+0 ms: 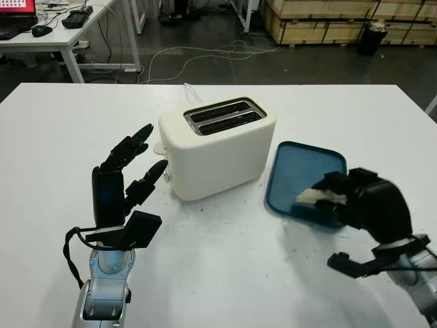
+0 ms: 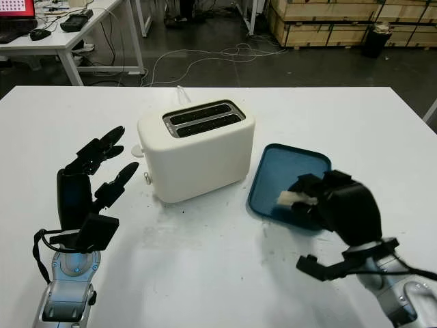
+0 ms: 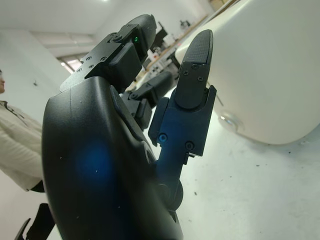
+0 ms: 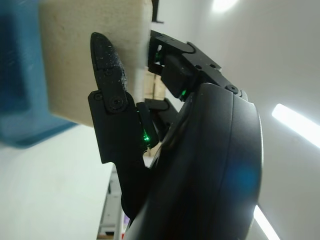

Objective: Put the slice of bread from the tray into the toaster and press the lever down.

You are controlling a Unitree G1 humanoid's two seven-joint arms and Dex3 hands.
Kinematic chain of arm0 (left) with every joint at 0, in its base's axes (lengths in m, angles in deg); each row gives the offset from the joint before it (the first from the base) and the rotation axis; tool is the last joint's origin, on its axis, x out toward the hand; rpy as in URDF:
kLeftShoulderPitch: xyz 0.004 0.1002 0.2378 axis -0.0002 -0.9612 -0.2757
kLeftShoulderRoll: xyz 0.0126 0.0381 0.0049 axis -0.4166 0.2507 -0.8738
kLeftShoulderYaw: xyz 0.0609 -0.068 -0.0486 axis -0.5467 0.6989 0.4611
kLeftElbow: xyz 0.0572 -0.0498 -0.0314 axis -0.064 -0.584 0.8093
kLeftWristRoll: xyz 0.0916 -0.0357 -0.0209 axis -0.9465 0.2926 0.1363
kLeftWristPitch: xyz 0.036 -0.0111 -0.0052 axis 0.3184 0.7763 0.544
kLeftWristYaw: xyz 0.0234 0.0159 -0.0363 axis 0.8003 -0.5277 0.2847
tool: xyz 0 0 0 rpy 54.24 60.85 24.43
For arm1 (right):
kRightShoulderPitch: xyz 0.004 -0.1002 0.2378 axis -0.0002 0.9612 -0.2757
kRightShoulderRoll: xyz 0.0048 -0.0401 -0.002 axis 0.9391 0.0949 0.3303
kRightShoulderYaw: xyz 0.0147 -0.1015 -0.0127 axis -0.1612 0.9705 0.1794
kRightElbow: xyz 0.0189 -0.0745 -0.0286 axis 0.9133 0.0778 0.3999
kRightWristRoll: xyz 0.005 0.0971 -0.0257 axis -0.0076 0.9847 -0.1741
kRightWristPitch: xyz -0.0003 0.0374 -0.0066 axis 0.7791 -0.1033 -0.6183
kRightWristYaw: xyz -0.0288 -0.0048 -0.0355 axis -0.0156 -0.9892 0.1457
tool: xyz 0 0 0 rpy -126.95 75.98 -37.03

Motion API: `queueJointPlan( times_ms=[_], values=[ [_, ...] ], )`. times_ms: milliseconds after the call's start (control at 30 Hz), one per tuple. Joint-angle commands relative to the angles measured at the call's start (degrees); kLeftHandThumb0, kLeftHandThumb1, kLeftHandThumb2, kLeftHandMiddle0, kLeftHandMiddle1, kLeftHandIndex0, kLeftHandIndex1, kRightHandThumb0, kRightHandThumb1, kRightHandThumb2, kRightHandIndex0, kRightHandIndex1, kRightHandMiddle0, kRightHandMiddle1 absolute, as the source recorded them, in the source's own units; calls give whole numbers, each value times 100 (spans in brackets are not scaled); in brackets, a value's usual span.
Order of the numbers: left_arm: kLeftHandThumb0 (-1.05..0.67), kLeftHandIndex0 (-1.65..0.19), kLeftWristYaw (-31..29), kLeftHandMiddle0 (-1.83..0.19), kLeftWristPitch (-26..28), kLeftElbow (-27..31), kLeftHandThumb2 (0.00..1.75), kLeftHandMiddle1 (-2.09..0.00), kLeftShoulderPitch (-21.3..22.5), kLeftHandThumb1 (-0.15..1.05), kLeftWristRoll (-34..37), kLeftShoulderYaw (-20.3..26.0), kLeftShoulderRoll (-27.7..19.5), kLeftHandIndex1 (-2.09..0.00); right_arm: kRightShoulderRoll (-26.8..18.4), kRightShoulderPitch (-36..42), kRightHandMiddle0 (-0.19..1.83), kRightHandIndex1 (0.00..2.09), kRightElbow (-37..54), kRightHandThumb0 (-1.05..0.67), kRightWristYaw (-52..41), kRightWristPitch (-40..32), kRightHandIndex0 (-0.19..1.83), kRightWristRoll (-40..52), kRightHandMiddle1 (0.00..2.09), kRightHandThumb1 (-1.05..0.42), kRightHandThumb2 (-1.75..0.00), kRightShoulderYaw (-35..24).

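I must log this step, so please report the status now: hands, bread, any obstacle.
Right hand shut on bread slice over blue tray. Left hand open beside toaster. Slots free.

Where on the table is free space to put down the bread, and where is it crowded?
Free: the table in front of the toaster, between both arms, and behind the tray. Crowded: the tray's near edge, where the right hand grips the bread, and the toaster's lever side, beside the open left hand.
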Motion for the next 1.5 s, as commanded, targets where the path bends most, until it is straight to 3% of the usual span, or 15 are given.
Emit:
queueJointPlan(
  times_ms=[0,367,533,867,933,1000,1233,1367,1467],
  values=[
    [-39,-72,-7,-48,-1,19,4,-76,35,92,-53,-21,-23,-2,-76,-212,97,165,52,-37,-228,189,70,376,21,-89,-1,-167],
    [-38,-71,-11,-48,7,19,4,-76,38,92,-28,-23,1,-1,-200,-1011,100,172,-96,-26,-1807,403,69,1609,14,-87,0,-505],
    [-38,-72,16,-48,-4,6,4,-76,45,92,-54,-18,3,-1,-155,-1585,102,154,-525,-27,-2467,437,70,2288,11,-91,-1,-547],
    [-38,-72,9,-49,35,32,4,-76,61,92,-84,-15,-10,-1,-143,-3033,108,125,-1681,-30,-3302,590,80,2532,6,-92,-4,-436],
    [-38,-72,16,-49,12,18,4,-76,71,92,-84,-13,-15,-1,-166,-3377,109,108,-1988,-30,-3426,719,81,2564,4,-92,-5,-416],
    [-38,-72,14,-49,2,12,4,-76,76,92,-78,-11,-20,-1,-159,-3681,112,88,-2239,-30,-3545,809,89,2635,3,-92,-3,-409],
    [-38,-72,-1,-49,3,21,4,-76,70,92,-60,-4,-26,-1,-181,-4843,117,76,-3224,-32,-3650,1137,102,2535,2,-90,0,-254],
    [-38,-72,22,-49,22,38,4,-76,58,92,-106,-5,-23,-1,-171,-5487,118,46,-3657,-29,-3886,1266,115,2581,1,-91,0,-152],
    [-38,-72,23,-49,7,30,4,-76,53,92,-97,2,-28,-1,-111,-5947,120,37,-3942,-29,-3931,1318,123,2551,1,-88,0,-81]
  ],
)
